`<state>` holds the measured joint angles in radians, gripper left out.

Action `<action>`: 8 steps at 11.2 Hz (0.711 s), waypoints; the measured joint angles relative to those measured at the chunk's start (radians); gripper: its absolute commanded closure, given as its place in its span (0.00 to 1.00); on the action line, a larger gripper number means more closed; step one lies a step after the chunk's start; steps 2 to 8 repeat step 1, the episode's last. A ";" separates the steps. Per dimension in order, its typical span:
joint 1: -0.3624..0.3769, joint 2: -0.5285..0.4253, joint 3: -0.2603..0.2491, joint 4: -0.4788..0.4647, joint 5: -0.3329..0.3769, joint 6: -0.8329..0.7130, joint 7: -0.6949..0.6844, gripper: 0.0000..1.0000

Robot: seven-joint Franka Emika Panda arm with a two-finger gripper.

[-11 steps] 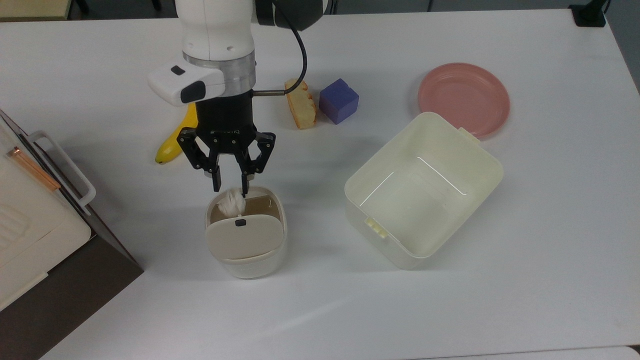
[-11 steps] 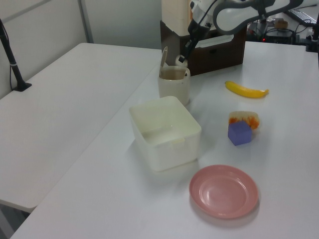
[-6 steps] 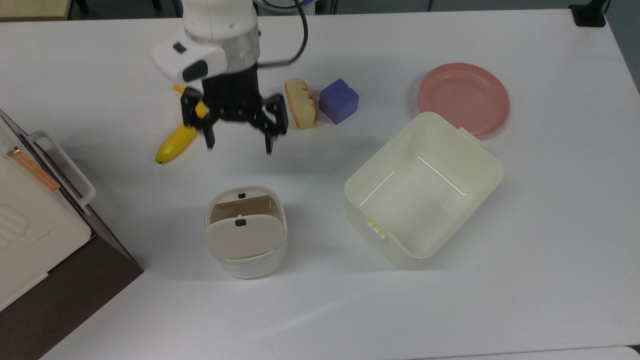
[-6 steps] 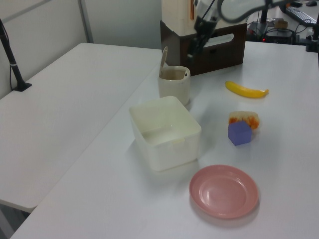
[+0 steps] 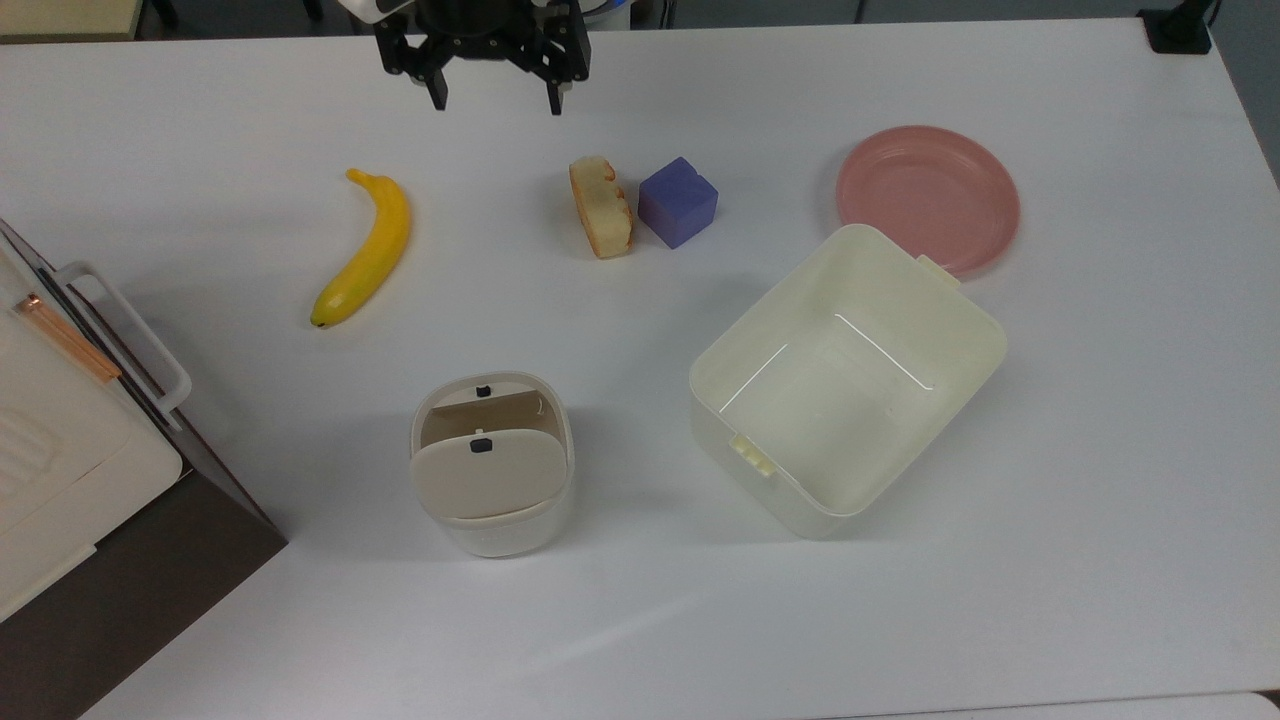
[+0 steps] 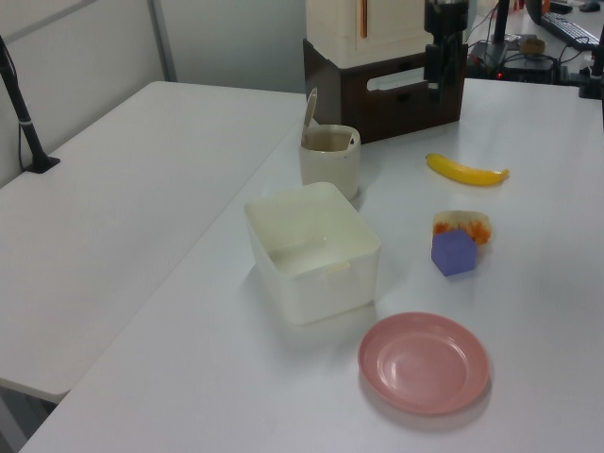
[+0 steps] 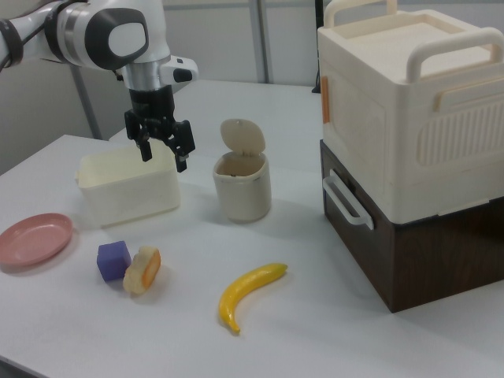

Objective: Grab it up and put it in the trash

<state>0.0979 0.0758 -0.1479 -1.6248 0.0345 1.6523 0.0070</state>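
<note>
Lifted away from the trash [image 5: 491, 462] since a second ago, the gripper [image 5: 494, 98] hangs at the bench's far edge, fingers wide and empty (paper ball presumably inside the bin), so the task looks finished.

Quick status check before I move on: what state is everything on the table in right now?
Gripper: open, holding nothing, raised above the table.
Trash bin: upright, flap lid tipped open.
Tub: upright, empty.
Plate: flat, empty, partly behind the tub.
Banana: lying flat, unpeeled.
Bread slice: on its edge beside the purple cube.
</note>
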 measured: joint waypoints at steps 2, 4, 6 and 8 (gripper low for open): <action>0.000 -0.001 0.003 -0.005 -0.013 -0.002 -0.002 0.00; 0.000 -0.001 0.003 -0.005 -0.013 -0.002 -0.002 0.00; 0.000 -0.001 0.003 -0.005 -0.013 -0.002 -0.002 0.00; 0.000 -0.001 0.003 -0.005 -0.013 -0.002 -0.002 0.00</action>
